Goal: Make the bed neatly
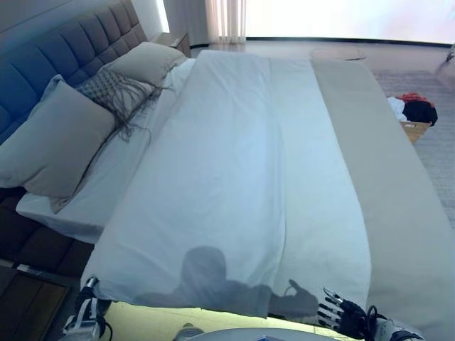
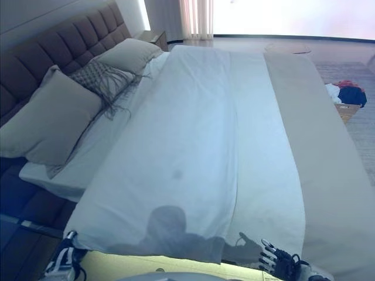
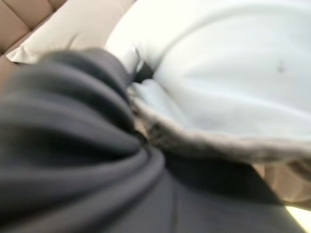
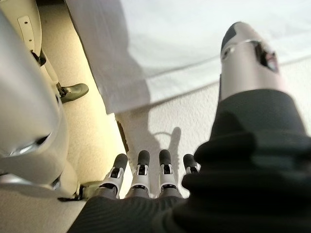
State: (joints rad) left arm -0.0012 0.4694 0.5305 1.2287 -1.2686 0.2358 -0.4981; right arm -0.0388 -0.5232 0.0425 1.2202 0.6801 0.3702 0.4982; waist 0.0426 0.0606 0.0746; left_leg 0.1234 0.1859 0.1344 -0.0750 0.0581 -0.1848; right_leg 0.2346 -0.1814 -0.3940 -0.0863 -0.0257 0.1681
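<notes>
A white duvet (image 1: 213, 177) lies along the bed, with a lengthwise fold down its middle. It leaves a beige cover (image 1: 387, 163) bare along the right side. My left hand (image 1: 87, 307) is at the duvet's near left corner, and in the left wrist view its fingers (image 3: 137, 65) are curled into the white cloth (image 3: 233, 73). My right hand (image 1: 346, 316) is open near the bed's front edge on the right. Its fingers (image 4: 141, 167) are straight over the near edge of the white cloth, between the fold and the beige cover (image 4: 184, 121).
Two beige pillows (image 1: 57, 142) (image 1: 146, 62) and a fringed cushion (image 1: 117, 92) lie against the tufted headboard (image 1: 78, 42) on the left. A basket of red, black and white clothes (image 1: 412, 114) stands on the floor at the right.
</notes>
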